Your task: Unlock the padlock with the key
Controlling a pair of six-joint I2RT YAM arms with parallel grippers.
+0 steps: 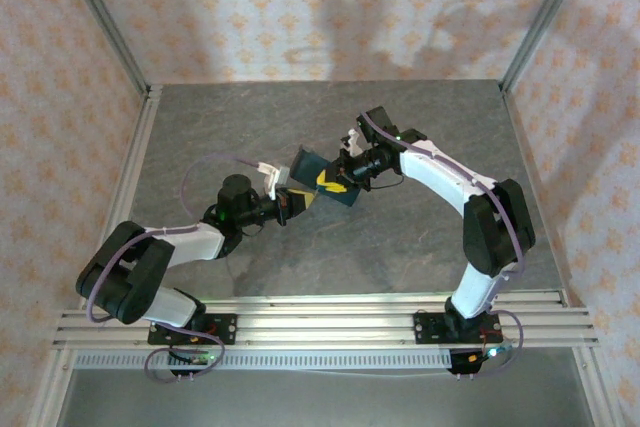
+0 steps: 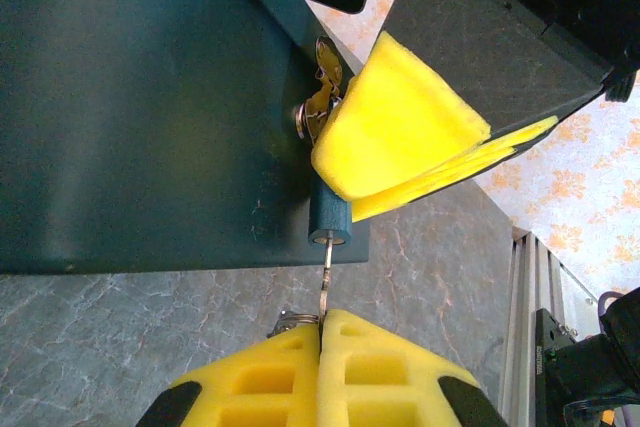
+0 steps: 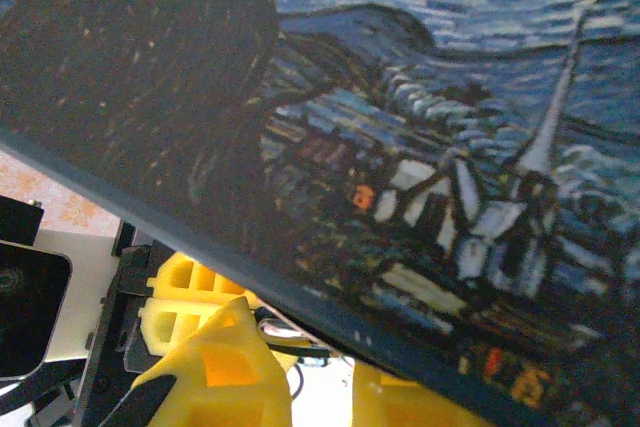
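Padlock (image 1: 313,165) is off the tabletop (image 1: 400,247), tilted, with the right end effector (image 1: 336,185) clamped on it. The case the padlock hangs on has a dark-blue starry-night print with village and spire; back is plain dark teal. Left end effector (image 2: 320,372) is pinching the key (image 2: 329,222), silver blade at the padlock's end.

no legible text, brand, number or sign, case (image 3: 400,147) face printed with a painted night village, no lettering

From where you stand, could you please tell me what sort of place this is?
Probably a robot test booth: a grey stone-look table boxed in by patterned backdrop walls on aluminium posts, with a left arm and right arm bolted to a rail.
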